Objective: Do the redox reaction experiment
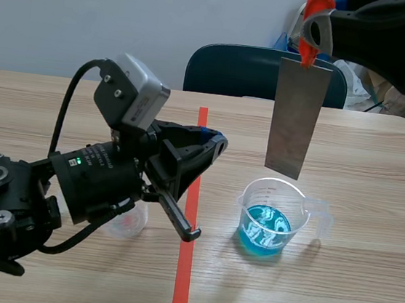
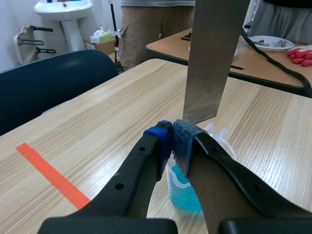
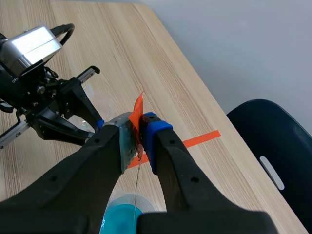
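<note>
the right gripper point(image 1: 312, 34) is pressed together on a small orange-red tab point(image 1: 308, 52) fixed to the top edge of a flat grey rectangular metal plate point(image 1: 296, 115). in the right wrist view its fingers pinch the tab point(image 3: 138, 111) between the pads of the right gripper point(image 3: 138, 132), and the plate shows only as a thin edge-on line running down from them. the plate hangs upright with a slight tilt, high over the table, and its lower edge sits just above the rim of a clear plastic beaker with blue liquid point(image 1: 271, 219), not in the liquid as far as the scene view shows. the beaker stands on the light wooden table point(image 1: 363, 287), to the right of the orange-red tape line. the left gripper point(image 1: 209, 141) has its fingers closed against each other with nothing between them; the left wrist view shows the left gripper point(image 2: 174, 140) with its pads meeting, the plate point(image 2: 214, 58) hanging just ahead of the tips and the beaker point(image 2: 183, 192) low beneath them. counted: two grippers, one metal plate, one beaker of blue liquid, and one smaller clear plastic cup point(image 1: 132, 224) that stands left of the tape line, half hidden behind the left arm, with a faint red tint inside. one dark blue chair point(image 1: 233, 71) stands at the far side of the table.
</note>
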